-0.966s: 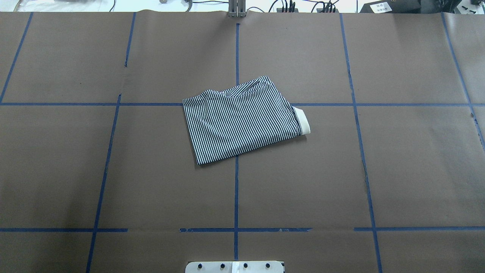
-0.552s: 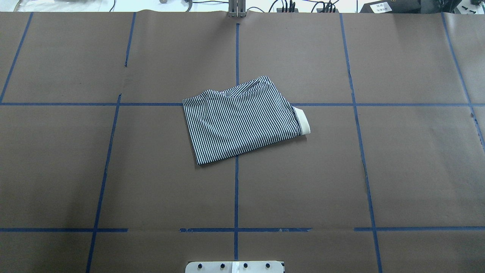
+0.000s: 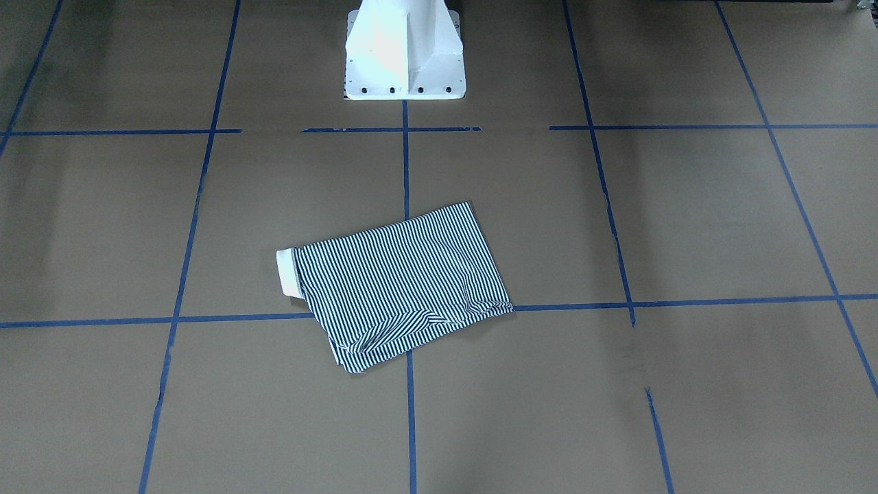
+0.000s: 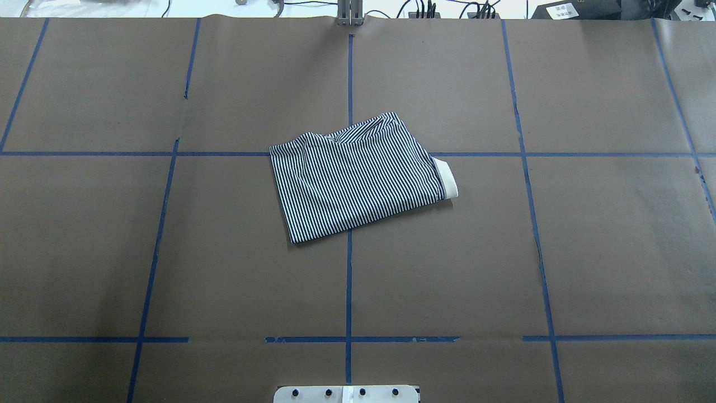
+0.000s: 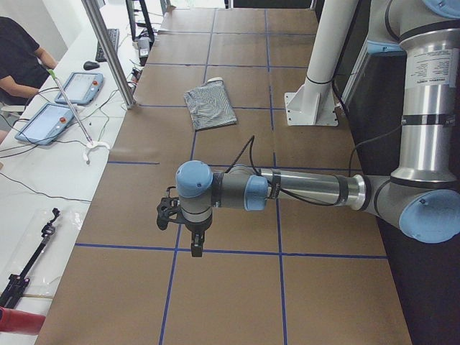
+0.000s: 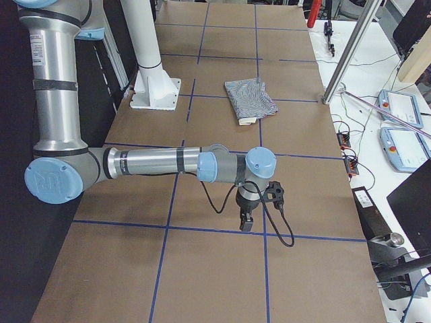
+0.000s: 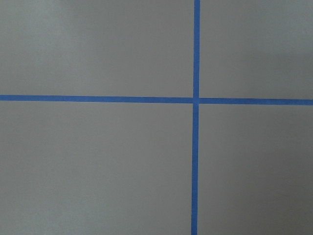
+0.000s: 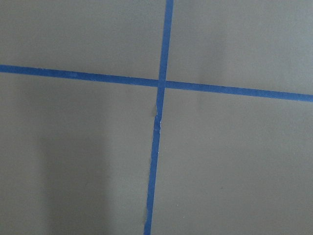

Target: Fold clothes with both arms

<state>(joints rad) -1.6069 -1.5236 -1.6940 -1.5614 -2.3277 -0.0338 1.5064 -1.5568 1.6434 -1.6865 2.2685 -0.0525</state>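
— Start at the left end. What's the left gripper (image 5: 195, 249) doing?

— It hangs off the left arm (image 5: 302, 190), pointing straight down high above the table. It's well apart from the shirt. From the side the fingers are too small, so I can't tell whether they're spread or pinched. Its wrist camera shows only brown paper and a tape cross (image 7: 196, 100).

— And the shirt?

— The shirt (image 4: 358, 176) lies in the middle of the table (image 4: 168, 252), folded into a slanted rectangle over the spot where two blue lines meet. Nothing touches it. Its far edge has a rumpled fold. The cream collar (image 4: 449, 179) pokes out on the right side.

— Then the right end?

— The right gripper (image 6: 246, 222) hangs from the right arm (image 6: 155, 163), also pointing down high above the table and far from the shirt. Again I can't tell if it's spread or closed. Its camera sees paper and a second cross (image 8: 161, 83).

— Anything else?

— The white pedestal (image 3: 405, 48) stands at the robot's edge, in line with the shirt. A person (image 5: 18, 50) sits at the side bench.
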